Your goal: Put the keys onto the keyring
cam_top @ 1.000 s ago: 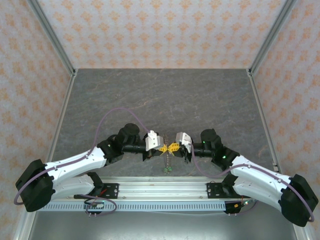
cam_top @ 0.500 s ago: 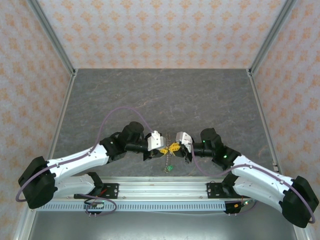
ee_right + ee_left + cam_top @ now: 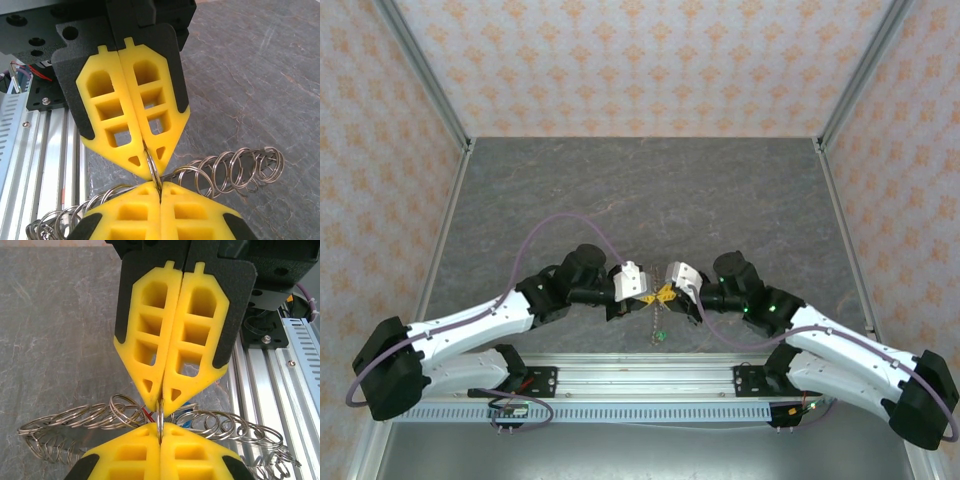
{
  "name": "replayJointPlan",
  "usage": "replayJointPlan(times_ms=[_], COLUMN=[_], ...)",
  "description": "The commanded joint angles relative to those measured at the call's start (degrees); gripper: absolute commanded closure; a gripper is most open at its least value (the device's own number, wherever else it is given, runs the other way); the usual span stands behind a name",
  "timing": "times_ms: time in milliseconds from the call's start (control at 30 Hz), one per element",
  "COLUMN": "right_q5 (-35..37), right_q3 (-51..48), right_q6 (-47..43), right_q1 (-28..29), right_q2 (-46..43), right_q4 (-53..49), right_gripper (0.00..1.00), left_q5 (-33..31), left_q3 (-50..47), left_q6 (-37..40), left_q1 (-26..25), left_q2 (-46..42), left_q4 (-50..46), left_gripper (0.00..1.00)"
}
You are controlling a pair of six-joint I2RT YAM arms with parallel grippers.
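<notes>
The fingers point(image 3: 150, 310) hide all but a red sliver point(image 3: 148, 414) from you; the chain point(image 3: 70, 420) (lower right) runs off-frame.

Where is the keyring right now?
In the top view the keyring hangs over the near middle of the table, pinched between the left gripper and right gripper, its green tag lowest.
</notes>
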Motion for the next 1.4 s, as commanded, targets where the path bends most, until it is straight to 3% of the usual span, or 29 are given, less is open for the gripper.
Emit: replayJointPlan(times_ms=[0, 100, 200, 500, 733, 1100, 1367], right_q5=[1.1, 2.5, 2.9, 1.4, 1.7, 0.7, 0.9], right_q3=[-2.7, -6.7, -8.5, -10.9, -7.7, -4.9, -0.1], right_q6=[0.4, 3.5, 4.8, 7.3, 4.7, 3.1, 0.3], right_q1=[0.4, 0.4, 0.4, -0.1, -0.2, -0.2, 0.6], right_q2=[-0.4, -0.2, -0.2, -0.8, 0.2, 0.2, 0.0], right_q4=[9.0, 16.3, 18.5, 23.3, 18.9, 15.5, 6.0], right_gripper=[0.94, 0.82, 0.81, 0.96, 1.00, 1.00, 1.00], left_q5=[1.5, 2.7, 4.7, 6.8, 3.9, 0.9, -4.9], left_q3=[-2.3, -3.1, -4.1, -4.4, -1.3, 0.7, 2.2], left_q6=[-3.9, -5.2, -5.8, -5.8, -2.7, -1.4, -0.2], left_q1=[-0.4, -0.5, -0.5, -0.5, -0.5, -0.4, -0.7], left_q2=[-0.8, -0.7, -0.8, 0.9, 2.1, 3.2, 3.6], left_q4=[8.2, 11.6, 14.6, 17.4, 8.9, 3.8, -0.8], left_gripper=[1.00, 1.00, 1.00, 1.00, 1.00, 0.89, 0.92])
